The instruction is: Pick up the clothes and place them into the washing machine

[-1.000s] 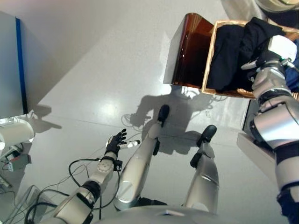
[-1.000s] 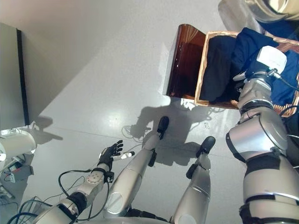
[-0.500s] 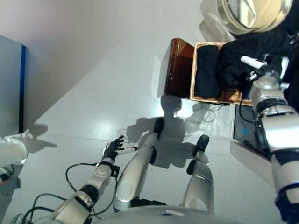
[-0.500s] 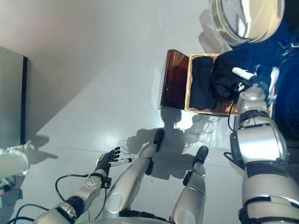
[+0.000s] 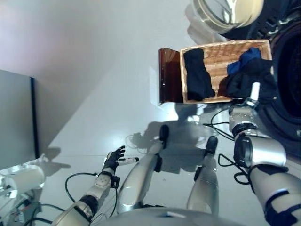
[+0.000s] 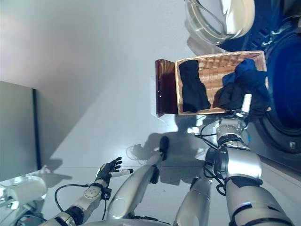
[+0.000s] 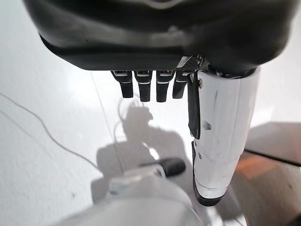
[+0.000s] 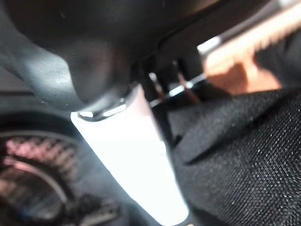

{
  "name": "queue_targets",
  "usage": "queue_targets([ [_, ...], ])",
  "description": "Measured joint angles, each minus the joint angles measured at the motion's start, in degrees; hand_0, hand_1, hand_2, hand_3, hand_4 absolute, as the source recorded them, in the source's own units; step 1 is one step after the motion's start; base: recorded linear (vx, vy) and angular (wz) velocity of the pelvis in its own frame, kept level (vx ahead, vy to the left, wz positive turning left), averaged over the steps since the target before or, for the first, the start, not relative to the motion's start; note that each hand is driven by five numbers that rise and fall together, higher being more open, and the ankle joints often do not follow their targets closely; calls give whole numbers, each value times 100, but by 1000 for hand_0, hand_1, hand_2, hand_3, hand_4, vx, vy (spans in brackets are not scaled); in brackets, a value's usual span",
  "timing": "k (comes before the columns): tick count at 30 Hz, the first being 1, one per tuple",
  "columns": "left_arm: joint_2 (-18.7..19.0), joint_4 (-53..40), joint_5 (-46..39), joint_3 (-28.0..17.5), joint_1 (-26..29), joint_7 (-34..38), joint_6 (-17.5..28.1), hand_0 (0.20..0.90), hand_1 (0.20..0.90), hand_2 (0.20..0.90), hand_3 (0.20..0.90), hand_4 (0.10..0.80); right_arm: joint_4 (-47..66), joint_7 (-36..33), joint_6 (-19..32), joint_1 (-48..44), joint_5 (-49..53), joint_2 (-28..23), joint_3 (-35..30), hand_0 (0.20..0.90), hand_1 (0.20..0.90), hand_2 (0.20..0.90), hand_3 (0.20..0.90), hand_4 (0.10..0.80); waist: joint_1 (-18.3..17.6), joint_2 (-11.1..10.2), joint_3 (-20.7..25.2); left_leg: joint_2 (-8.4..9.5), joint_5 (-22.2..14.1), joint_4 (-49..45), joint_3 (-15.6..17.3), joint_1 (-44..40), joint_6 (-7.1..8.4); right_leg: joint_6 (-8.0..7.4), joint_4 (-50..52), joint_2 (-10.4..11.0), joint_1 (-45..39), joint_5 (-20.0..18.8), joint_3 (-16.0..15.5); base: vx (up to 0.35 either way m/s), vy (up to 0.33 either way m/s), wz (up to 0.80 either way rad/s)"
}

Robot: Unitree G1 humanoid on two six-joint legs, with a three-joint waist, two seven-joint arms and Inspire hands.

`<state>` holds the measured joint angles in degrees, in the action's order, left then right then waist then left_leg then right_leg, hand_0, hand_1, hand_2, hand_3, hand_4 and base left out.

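Lower left of the frame, the left hand (image 5: pixel 112 160) hangs low over the pale floor (image 5: pixel 94 84) with its fingers straight and a bit spread, holding nothing — the left wrist view shows the same, short fingertips in a row and the white-covered thumb sticking out beside them.

Moving right, upper middle, there's a wicker basket (image 5: pixel 221 49) sitting raised off the floor with a dark brown panel (image 5: pixel 167 75) against its left side. Inside the basket, at its left end, a folded black garment (image 5: pixel 196 75) lies with its long axis running roughly top to bottom in the picture, the wider end toward the bottom.

At the basket's right end a bunch of black clothes (image 5: pixel 244 80) with a bit of blue cloth (image 5: pixel 244 59) on top is bunched up and spilling over the near rim. The right hand (image 5: pixel 250 94) is right at that bunch, white thumb pointing up along it. Its wrist view shows black fabric pressed beside the thumb, but whether the fingers are closed on the cloth — can't tell.

Upper right: the washing machine (image 5: pixel 287 70) with its round door (image 5: pixel 225 12) swung open.
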<state>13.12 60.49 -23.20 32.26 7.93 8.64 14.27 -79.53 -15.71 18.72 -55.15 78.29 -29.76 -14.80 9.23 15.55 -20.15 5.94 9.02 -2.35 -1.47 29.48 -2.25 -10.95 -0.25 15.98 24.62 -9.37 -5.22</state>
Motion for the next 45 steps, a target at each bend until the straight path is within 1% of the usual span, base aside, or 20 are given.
queue_targets([
  [5, -5, -22, 5, 21, -40, -3, 1, 900, 900, 900, 900, 800, -8, -331, -16, -638, -512, -916, 204, 200, 200, 200, 200, 300, 121, 200, 2, 30, 56, 85, 44, 19, -72, -47, -12, 26, 92, -16, 83, 11, 8, -4],
  [8, 11, -75, 5, 39, -91, 2, 14, 900, 900, 900, 900, 800, 172, -636, -16, -1144, -1034, -1519, 651, 200, 200, 200, 200, 300, 87, 208, 3, 42, 45, 140, 86, 35, -61, -66, 10, 47, 185, 0, 139, 26, 3, -7],
  [9, 13, -166, 4, 43, -135, 6, 50, 900, 900, 900, 900, 800, 354, -819, -14, -1359, -1220, -1774, 864, 200, 200, 200, 200, 300, 86, 224, 5, 59, 67, 153, 104, 100, -68, -94, 14, 59, 267, -19, 157, 7, 13, -10],
  [10, 11, -240, 7, 49, -195, 15, 142, 900, 900, 900, 900, 800, 382, -1220, -37, -1541, -1542, -2072, 1201, 200, 200, 200, 200, 300, 59, 221, 1, 75, 85, 169, 133, 192, -88, -111, 21, 74, 384, -30, 191, 10, 14, -4],
  [11, 9, -270, 9, 54, -195, 11, 153, 900, 900, 900, 900, 800, 387, -1253, -31, -1565, -1654, -2155, 1210, 200, 200, 200, 200, 300, 23, 227, -8, 81, 85, 173, 134, 212, -87, -116, 6, 80, 390, -36, 202, 40, 19, 1],
  [13, 9, -318, 25, 152, -205, 37, 196, 900, 900, 900, 900, 800, 344, -1602, -159, -1876, -1744, -2373, 1304, 200, 200, 200, 200, 300, -2, 276, -22, 128, 120, 209, 147, 240, -134, -159, -6, 117, 454, -63, 266, -5, 10, -4],
  [14, 20, -381, 27, 174, -218, 74, 243, 900, 900, 900, 900, 800, 353, -1684, -115, -1941, -1802, -2375, 1352, 458, 458, 458, 458, 484, 9, 274, -26, 147, 120, 249, 150, 240, -134, -161, -5, 134, 508, -60, 300, -10, 10, -8],
  [15, 19, -386, 28, 174, -215, 89, 256, 900, 900, 900, 900, 800, 345, -1680, -114, -1942, -1837, -2375, 1447, 900, 900, 900, 900, 800, -36, 268, -36, 158, 125, 264, 145, 249, -142, -167, -3, 143, 521, -56, 298, 30, -5, -5],
  [17, 18, -416, 31, 171, -198, 108, 259, 900, 900, 900, 900, 800, 319, -1644, -113, -1922, -1944, -2369, 1517, 900, 900, 900, 900, 800, -72, 218, -86, 179, 124, 274, 154, 253, -142, -182, 25, 167, 572, -43, 317, 8, -3, -4],
  [19, 21, -414, 30, 160, -168, 131, 261, 900, 900, 900, 900, 800, 78, -1378, -126, -1927, -2084, -2370, 1476, 900, 900, 900, 900, 800, -90, 138, -149, 183, 124, 274, 158, 252, -142, -191, 43, 168, 585, -37, 353, -12, 9, -7],
  [22, 21, -393, -6, 156, -163, 133, 244, 900, 900, 900, 900, 800, -20, -1137, -110, -1908, -2082, -2039, 1392, 900, 900, 900, 900, 800, -216, 38, -235, 172, 126, 265, 170, 247, -144, -192, 46, 156, 589, -37, 373, -20, 9, -4],
  [26, 0, -367, -16, 130, -123, 118, 266, 900, 900, 900, 900, 800, -245, -904, -130, -1867, -2053, -1649, 1262, 900, 900, 900, 900, 800, -229, 26, -244, 146, 126, 250, 156, 199, -143, -195, 70, 125, 552, -40, 378, 5, -33, -4],
  [28, 2, -338, -28, 44, -124, 115, 236, 900, 900, 900, 900, 800, -264, -853, -131, -1758, -2042, -1324, 1262, 900, 900, 900, 900, 800, -213, 25, -244, 103, 126, 240, 120, 142, -143, -185, 91, 81, 457, -34, 310, 4, -48, 9],
  [30, 1, -309, -38, 34, -108, 105, 228, 900, 900, 900, 900, 800, -262, -761, -151, -1639, -2049, -1093, 1300, 900, 900, 900, 900, 800, -233, 25, -244, 67, 126, 239, 81, 84, -141, -125, 99, 49, 384, 2, 277, -1, -23, 7],
  [33, -5, -294, -44, 37, -119, 42, 235, 900, 900, 900, 900, 800, -367, -566, -320, -1604, -2051, -722, 1424, 900, 900, 900, 900, 800, -181, 24, -245, 48, 137, 231, 29, 76, -107, -116, 162, 26, 374, 8, 243, 0, -17, 5],
  [36, -7, -238, -43, 32, -105, 0, 234, 900, 900, 900, 900, 800, -593, -422, -557, -1581, -2138, -632, 1604, 900, 900, 900, 900, 800, -109, 21, -247, 49, 154, 197, -32, 88, -95, -94, 235, 27, 367, 25, 187, -5, -29, 11],
  [40, 4, -200, -22, 18, -107, 3, 230, 900, 900, 900, 900, 800, -980, -405, -928, -1629, -2948, -612, 2232, 900, 900, 900, 900, 800, -32, -51, -292, 42, 158, 120, -113, 120, -86, -77, 331, 16, 356, 46, 111, -21, -40, 8],
  [42, 28, -206, -10, -45, -101, 24, 238, 900, 900, 900, 900, 800, -1118, -416, -1170, -1669, -3834, -605, 2877, 900, 900, 900, 900, 800, -33, -139, -354, 34, 165, 91, -139, 125, -77, -63, 372, 8, 360, 55, 93, -18, -33, 6],
  [43, 43, -213, -3, -92, -104, 43, 247, 900, 900, 900, 900, 800, -1171, -445, -1303, -1669, -4447, -597, 3350, 900, 900, 900, 900, 800, -39, -197, -386, 27, 164, 46, -176, 164, -76, -59, 415, -1, 365, 75, 57, -11, -18, 11],
  [45, 92, -261, 2, -126, -92, 58, 246, 900, 900, 900, 900, 800, -1183, -455, -1397, -1674, -5056, -631, 3512, 900, 900, 900, 900, 800, -43, -272, -419, 15, 182, 28, -220, 223, -53, -56, 419, -16, 380, 74, -17, -6, 3, 14],
])
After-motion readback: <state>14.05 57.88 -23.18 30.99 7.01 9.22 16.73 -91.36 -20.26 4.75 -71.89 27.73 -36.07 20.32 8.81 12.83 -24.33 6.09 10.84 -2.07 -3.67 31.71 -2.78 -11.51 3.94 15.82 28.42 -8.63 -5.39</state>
